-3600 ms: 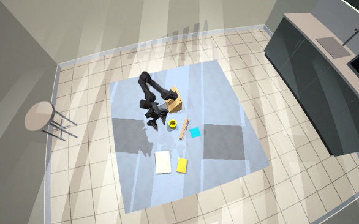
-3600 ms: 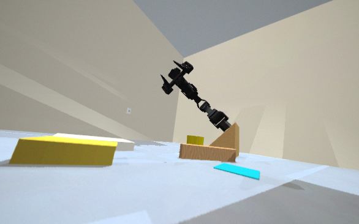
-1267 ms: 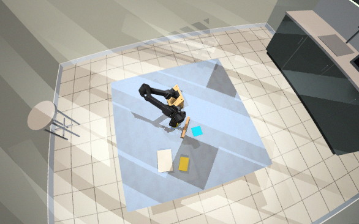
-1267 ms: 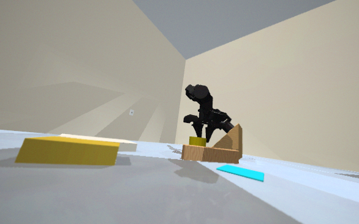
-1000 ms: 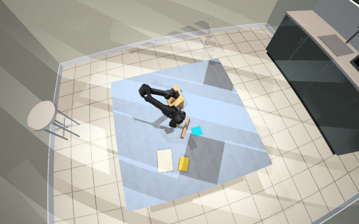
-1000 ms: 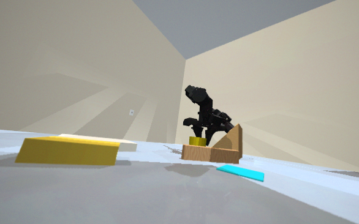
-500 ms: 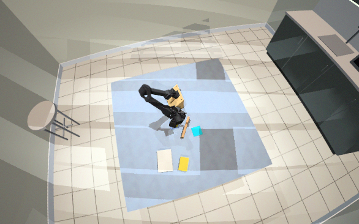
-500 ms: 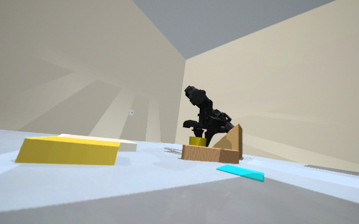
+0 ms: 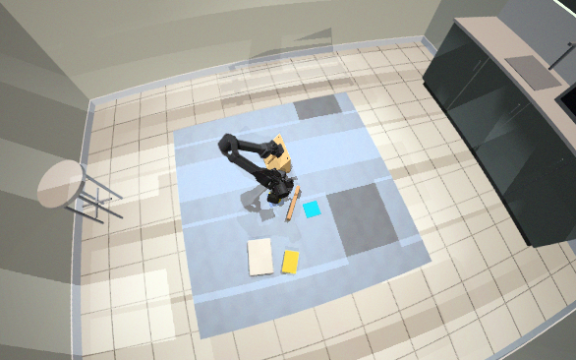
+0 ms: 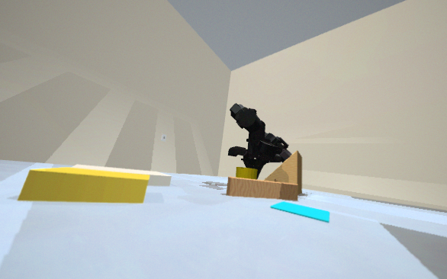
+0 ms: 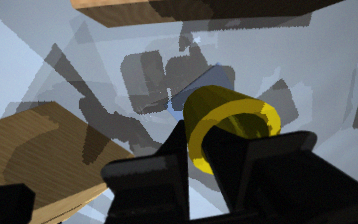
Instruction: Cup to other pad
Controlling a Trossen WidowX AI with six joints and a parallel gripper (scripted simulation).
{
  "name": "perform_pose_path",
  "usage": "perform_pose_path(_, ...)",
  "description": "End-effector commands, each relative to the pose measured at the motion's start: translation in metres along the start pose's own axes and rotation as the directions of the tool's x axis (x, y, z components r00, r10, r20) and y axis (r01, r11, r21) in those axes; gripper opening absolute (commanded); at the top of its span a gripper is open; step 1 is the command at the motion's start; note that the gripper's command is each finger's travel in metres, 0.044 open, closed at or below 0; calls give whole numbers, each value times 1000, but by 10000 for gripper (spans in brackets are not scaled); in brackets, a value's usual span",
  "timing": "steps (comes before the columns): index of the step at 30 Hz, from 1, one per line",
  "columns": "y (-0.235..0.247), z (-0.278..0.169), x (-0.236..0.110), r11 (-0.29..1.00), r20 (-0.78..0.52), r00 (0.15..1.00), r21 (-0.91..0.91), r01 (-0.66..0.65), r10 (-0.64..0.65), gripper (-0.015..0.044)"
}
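Black arm (image 9: 244, 156) folded at elbow, reaching out and down from wooden base block (image 9: 279, 153), wrist pitched steeply downward. Tool (image 11: 195, 145) low over the table, fingers narrowed and clamped on the yellow cup (image 11: 231, 122) rim wall, one inside, one outside.

Matt yellow cup (image 11: 228, 120), wood-grain bar (image 10: 262, 188), matt blk end effector (image 11: 196, 150)
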State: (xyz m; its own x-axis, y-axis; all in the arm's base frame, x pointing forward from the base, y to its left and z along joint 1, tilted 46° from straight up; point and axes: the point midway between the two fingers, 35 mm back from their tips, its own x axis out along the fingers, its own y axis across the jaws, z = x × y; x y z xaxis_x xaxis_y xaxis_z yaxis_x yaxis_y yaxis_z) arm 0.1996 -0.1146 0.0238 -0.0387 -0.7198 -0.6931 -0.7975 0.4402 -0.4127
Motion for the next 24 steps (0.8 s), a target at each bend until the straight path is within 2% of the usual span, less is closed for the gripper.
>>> perform_pose_path(1,0,0,0,1000,0,1000,1,0,0,13)
perform_pose_path(2,0,0,0,1000,0,1000,1,0,0,0)
perform_pose_path(24,0,5,-52,1000,4,1000,-4,-4,4,0)
